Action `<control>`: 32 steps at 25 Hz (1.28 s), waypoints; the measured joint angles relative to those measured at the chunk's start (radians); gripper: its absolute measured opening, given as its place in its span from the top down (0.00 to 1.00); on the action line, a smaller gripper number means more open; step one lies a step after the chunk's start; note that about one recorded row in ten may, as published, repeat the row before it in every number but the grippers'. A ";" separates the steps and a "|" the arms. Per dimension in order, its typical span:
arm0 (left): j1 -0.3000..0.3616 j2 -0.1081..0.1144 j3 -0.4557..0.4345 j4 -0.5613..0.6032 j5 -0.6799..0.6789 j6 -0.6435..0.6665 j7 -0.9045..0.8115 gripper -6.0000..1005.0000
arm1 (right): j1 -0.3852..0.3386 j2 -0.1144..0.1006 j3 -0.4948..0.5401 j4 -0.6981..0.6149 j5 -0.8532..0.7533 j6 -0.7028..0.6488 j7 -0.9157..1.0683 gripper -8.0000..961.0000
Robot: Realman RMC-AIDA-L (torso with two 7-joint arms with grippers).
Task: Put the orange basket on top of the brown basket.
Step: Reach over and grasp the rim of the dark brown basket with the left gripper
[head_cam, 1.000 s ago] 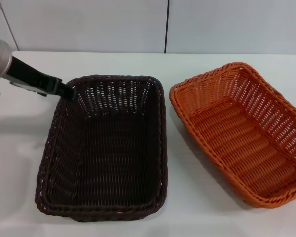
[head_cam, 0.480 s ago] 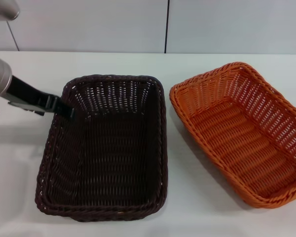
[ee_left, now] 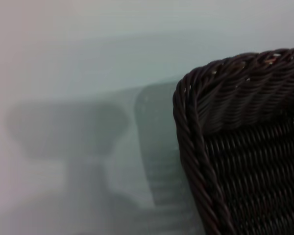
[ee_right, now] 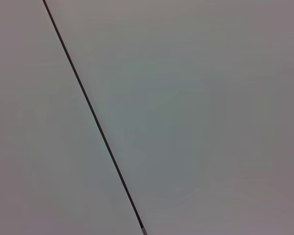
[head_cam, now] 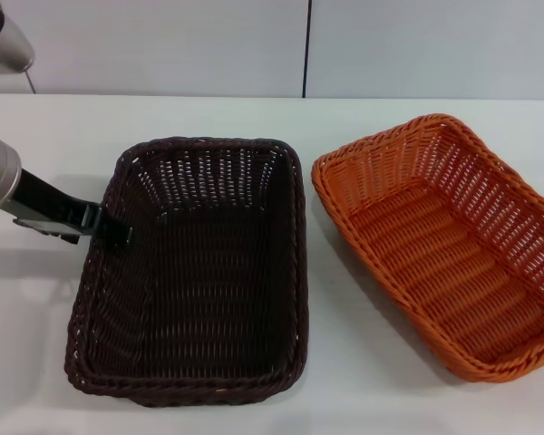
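The brown basket (head_cam: 195, 272) lies empty on the white table, left of centre in the head view. The orange basket (head_cam: 453, 249) lies empty to its right, turned at an angle, with a gap of bare table between them. My left gripper (head_cam: 118, 237) is astride the brown basket's left rim, about halfway along it. The left wrist view shows a corner of the brown basket's braided rim (ee_left: 201, 147) close up, with shadows on the table beside it. My right arm is out of view.
The white table (head_cam: 335, 362) runs under both baskets to a pale wall with a dark vertical seam (head_cam: 306, 45) at the back. The right wrist view shows only that pale surface and the seam (ee_right: 93, 117).
My left gripper has moved from the brown basket's far left corner toward me along its left rim. Both baskets stay where they were.
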 joint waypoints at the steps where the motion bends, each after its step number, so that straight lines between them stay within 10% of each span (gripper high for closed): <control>1: 0.000 0.000 0.002 0.007 0.000 0.001 0.000 0.24 | 0.000 0.000 0.000 0.000 0.000 0.000 -0.001 0.17; 13: 0.001 0.003 0.006 0.027 0.006 0.012 0.000 0.25 | 0.005 0.000 0.000 0.002 -0.002 0.014 -0.003 0.17; 15: 0.001 0.002 0.004 0.027 0.006 0.012 0.001 0.47 | 0.008 0.000 0.000 0.002 -0.003 0.018 -0.003 0.17; 32: 0.000 0.009 -0.011 -0.071 -0.001 -0.038 0.047 0.78 | 0.020 -0.003 0.007 0.002 0.002 0.050 -0.004 0.17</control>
